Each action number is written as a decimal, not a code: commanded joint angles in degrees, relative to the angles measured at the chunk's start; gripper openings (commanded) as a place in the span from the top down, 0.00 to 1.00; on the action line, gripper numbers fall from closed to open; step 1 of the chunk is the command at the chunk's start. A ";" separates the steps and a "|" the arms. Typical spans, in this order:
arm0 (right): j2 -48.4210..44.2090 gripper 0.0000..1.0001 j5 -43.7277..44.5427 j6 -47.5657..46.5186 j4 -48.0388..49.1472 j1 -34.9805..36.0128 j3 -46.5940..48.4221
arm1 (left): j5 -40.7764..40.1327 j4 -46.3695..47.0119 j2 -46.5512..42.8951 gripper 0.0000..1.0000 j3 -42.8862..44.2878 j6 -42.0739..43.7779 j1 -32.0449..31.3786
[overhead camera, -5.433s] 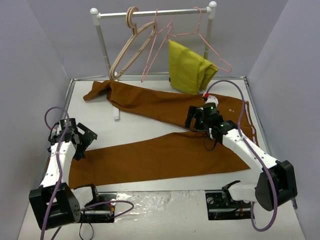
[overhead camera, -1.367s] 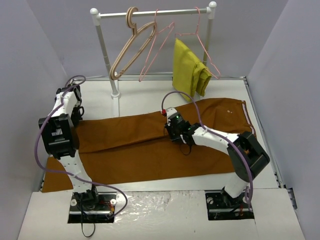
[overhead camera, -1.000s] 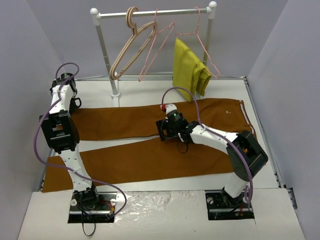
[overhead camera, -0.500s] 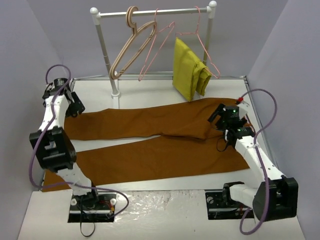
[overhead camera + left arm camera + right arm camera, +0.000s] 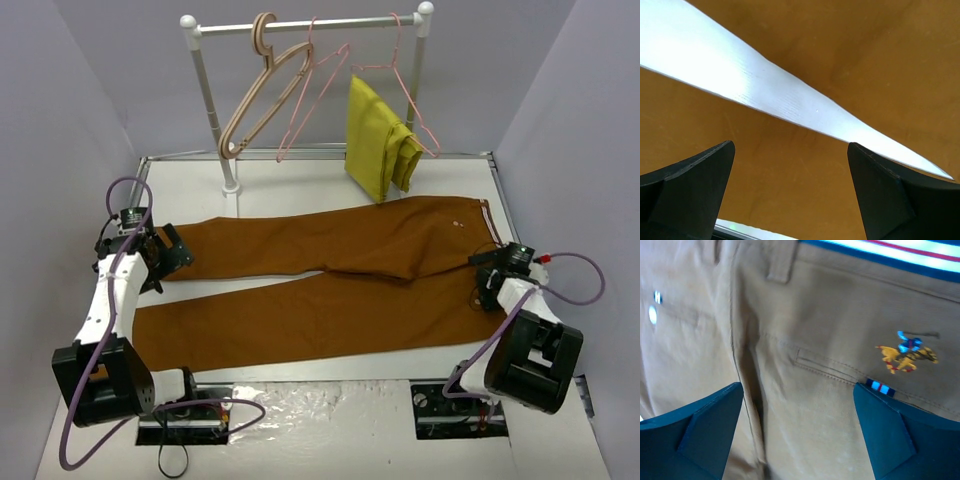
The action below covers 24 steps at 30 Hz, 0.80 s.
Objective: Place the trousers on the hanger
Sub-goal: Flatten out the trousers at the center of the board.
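Observation:
The rust-brown trousers (image 5: pixel 330 280) lie flat on the table, legs to the left, striped waistband (image 5: pixel 490 225) at the right. A thin pink wire hanger (image 5: pixel 312 95) hangs bare on the rail; a second one (image 5: pixel 410 100) carries a mustard garment. My left gripper (image 5: pixel 172 252) hovers open over the leg ends; in the left wrist view it (image 5: pixel 790 200) has brown cloth (image 5: pixel 840 45) and a white wedge of table (image 5: pixel 765 95) below it. My right gripper (image 5: pixel 490 280) is open over the seat; the right wrist view (image 5: pixel 799 440) shows a back pocket (image 5: pixel 830 372) and striped trim (image 5: pixel 880 252).
A beige wooden hanger (image 5: pixel 262 95) hangs left of the pink ones on the white rail (image 5: pixel 300 22). The folded mustard garment (image 5: pixel 378 140) hangs down almost to the trousers' upper edge. Grey walls enclose the table on three sides; the rail's post (image 5: pixel 212 110) stands at back left.
The left gripper has opened, let the upper leg's end lie, and drawn back toward the near side. The right gripper has moved right and nearer, to the waistband end.

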 commanded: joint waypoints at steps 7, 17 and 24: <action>0.54 0.12 10.78 2.55 -20.71 -12.17 -2.29 | -3.52 0.27 -4.62 0.05 0.23 -1.68 -4.74; -7.28 0.08 19.48 -3.26 -25.90 -8.07 10.09 | -6.25 1.50 -6.47 0.05 -0.92 -3.35 -10.28; -3.95 0.08 30.36 3.25 -26.96 10.47 22.74 | -7.13 0.28 0.90 0.05 5.57 -5.11 -9.85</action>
